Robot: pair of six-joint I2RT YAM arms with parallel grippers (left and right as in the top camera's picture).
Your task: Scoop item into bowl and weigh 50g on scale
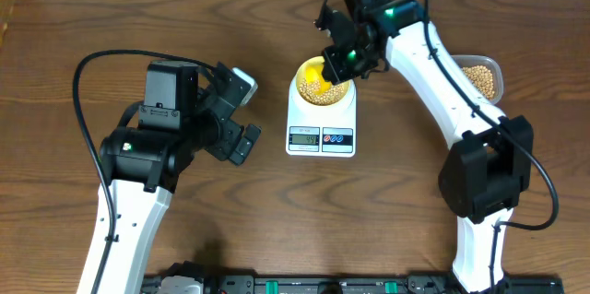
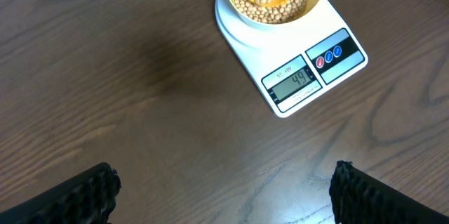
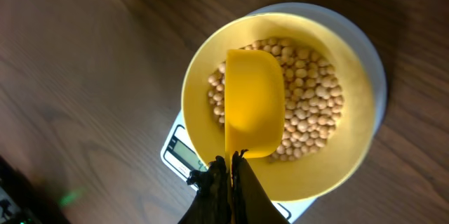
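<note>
R gripper (image 3: 230,173) clamps the yellow scoop (image 3: 254,101) over the bowl (image 3: 359,147) of beans (image 3: 312,104) on the scale (image 2: 302,76) (L gripper (image 2: 224,185) gapes wide, nothing in it).

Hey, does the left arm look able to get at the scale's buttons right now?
Probably yes. The open left tool faces the scale across bare table, and the buttons are on its front edge, away from the right tool holding the scoop at the bowl.

At the right gripper's (image 1: 346,54) tips, the scoop (image 3: 252,101) hangs over the beans (image 3: 312,90) in the bowl (image 3: 351,69), which sits on the scale (image 1: 321,137). The tub (image 1: 484,77) lies to that gripper's right, and the left gripper (image 1: 244,114) sits well left of the scale.
</note>
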